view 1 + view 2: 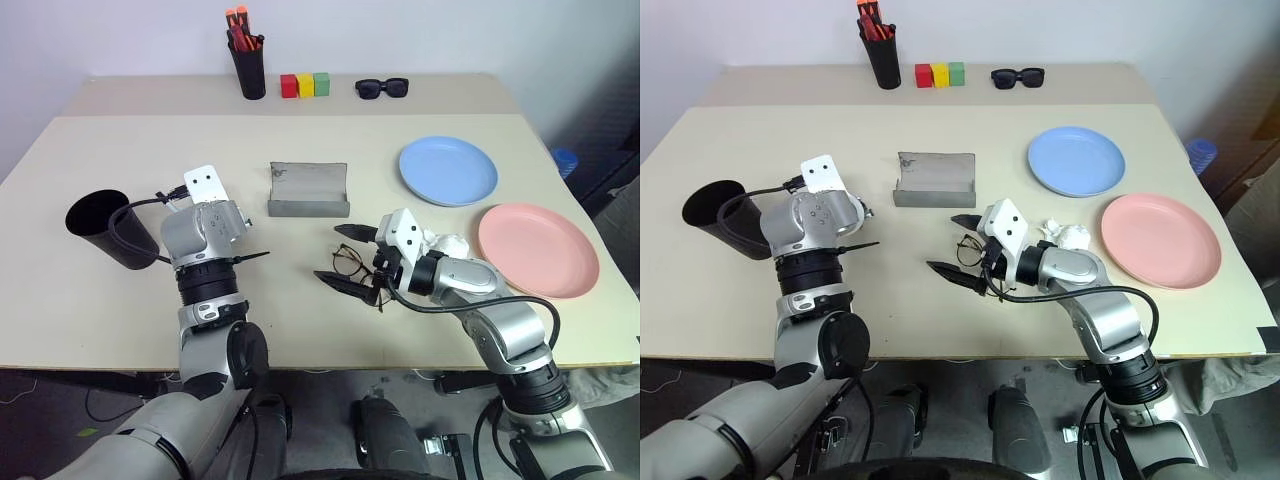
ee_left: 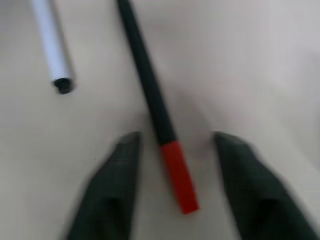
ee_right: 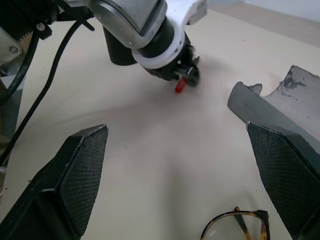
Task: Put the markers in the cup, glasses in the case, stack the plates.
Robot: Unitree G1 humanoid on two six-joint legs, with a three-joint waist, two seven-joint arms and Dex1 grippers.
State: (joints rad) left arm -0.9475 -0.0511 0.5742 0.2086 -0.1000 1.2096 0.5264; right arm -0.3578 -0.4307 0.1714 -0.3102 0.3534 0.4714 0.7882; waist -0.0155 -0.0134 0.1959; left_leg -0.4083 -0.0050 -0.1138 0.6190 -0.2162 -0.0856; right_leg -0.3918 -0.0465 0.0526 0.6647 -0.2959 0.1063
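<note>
on the desk [image 1: 90,330], under the left tool [image 2: 172,150], lies the black marker [image 2: 145,85] with its red tip [image 2: 179,177] between the two fingers [image 2: 117,185]; they stand a little apart on each side and i cannot tell if they touch it. the white marker [image 2: 50,45] lies just beside it. the black cup [image 1: 105,228] stands upright near the left arm. the thin glasses [image 1: 350,262] lie between the wide apart fingers of the right tool [image 1: 352,258], not clamped. the grey case [image 1: 308,190] stands open behind them. further right are the blue plate [image 1: 448,170] and the pink plate [image 1: 538,250], near each other, with crumpled white paper [image 1: 447,243] near the pink one.
</note>
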